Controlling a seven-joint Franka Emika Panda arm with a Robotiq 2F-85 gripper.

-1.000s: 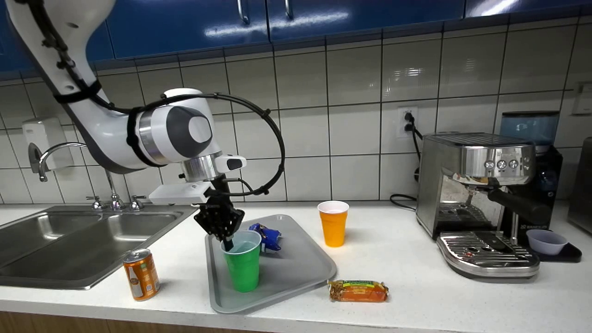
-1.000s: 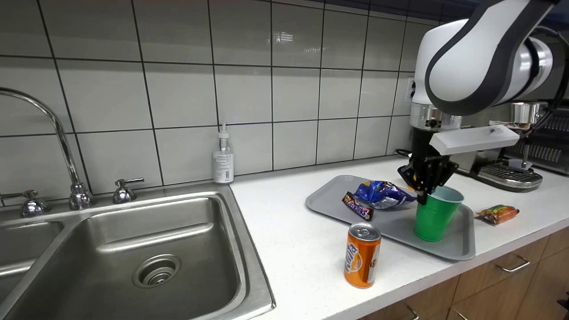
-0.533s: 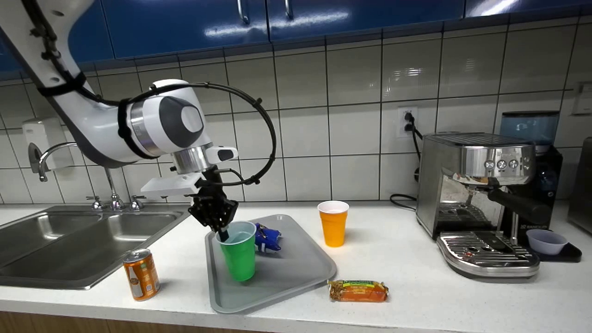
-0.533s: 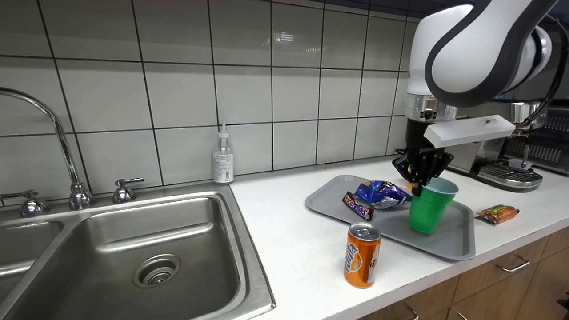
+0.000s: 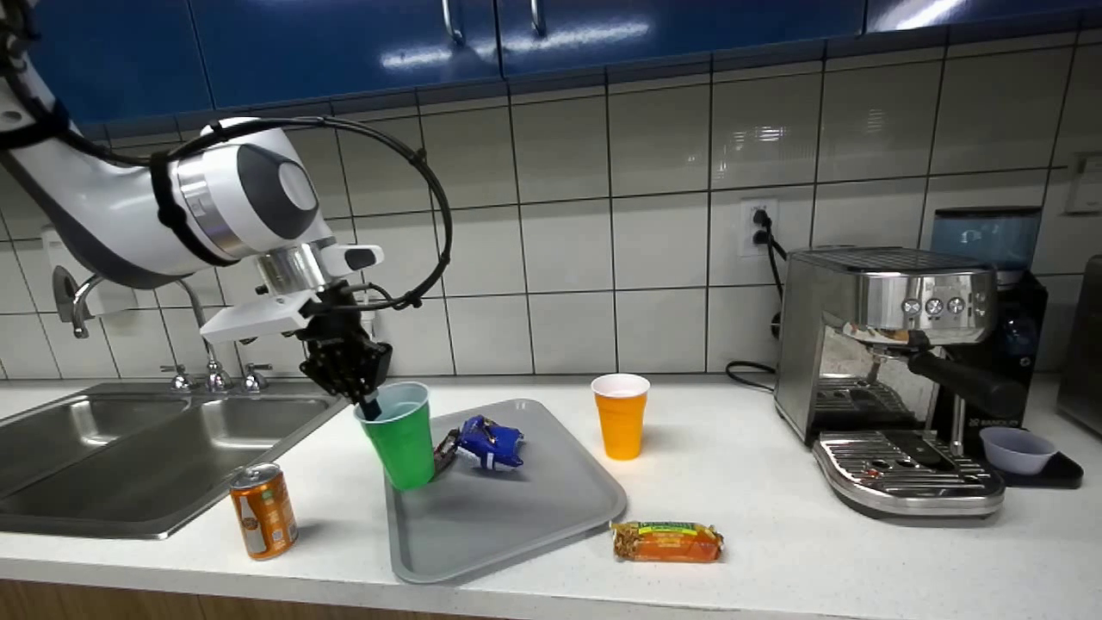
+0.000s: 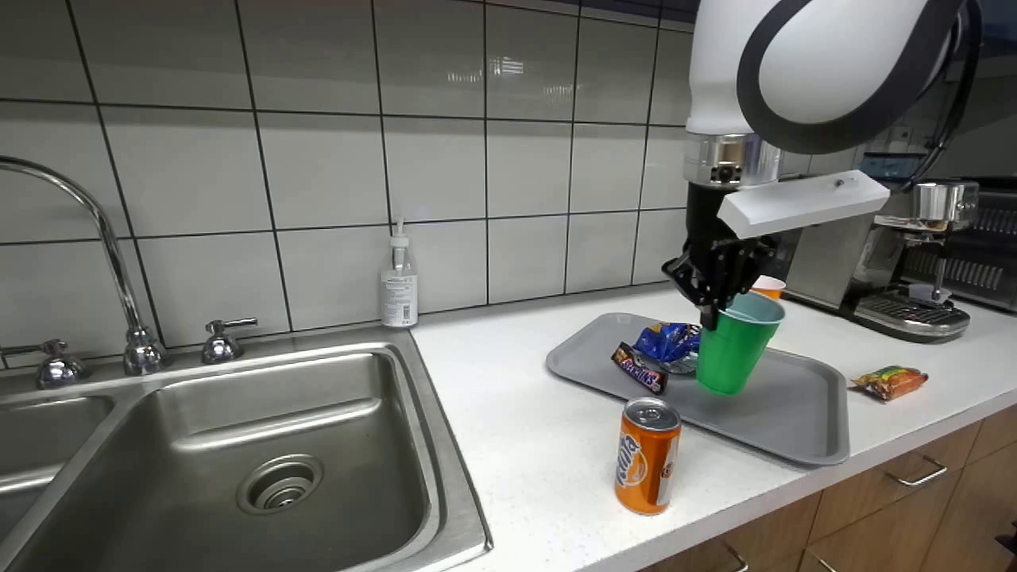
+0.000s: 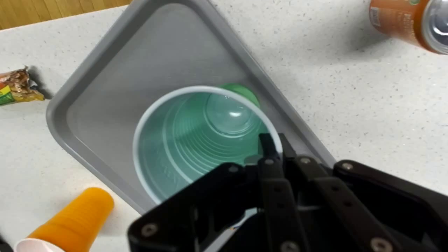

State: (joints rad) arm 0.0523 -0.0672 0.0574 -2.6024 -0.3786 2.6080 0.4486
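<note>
Wrist view: green cup (image 7: 196, 140) is held by the gripper (image 7: 278, 145); jaws are clamped on its wall at the rim, one set inside, one outside. Inside of the cup is exposed to the camera, with a bright glint at the bottom. Green cup is tilted, its base shown over the tray (image 7: 157, 59), near the tray's edge on the can side; whether base and tray are touching cannot be told. In both exterior views the arm (image 5: 241, 207) is seen angled down to the cup. In an exterior view, blue bag (image 6: 666, 342) is partly hidden by the green cup, with bar (image 6: 638, 367) laid just beside the bag, both on the tray. Can (image 6: 647, 457) is stood upright on the counter (image 5: 792, 560), between sink (image 6: 451, 477) and tray. Orange cup (image 5: 620, 420) is stood upright on the counter, on the tray's opposite side from the can. Pack (image 5: 667, 542) is laid on the counter near a tray corner. Coffee machine (image 5: 878, 301) is placed farther along, well apart from the gripper. In an exterior view, pump bottle (image 6: 400, 290) is set at the sink's back corner, by the tiled wall (image 6: 318, 175)
</note>
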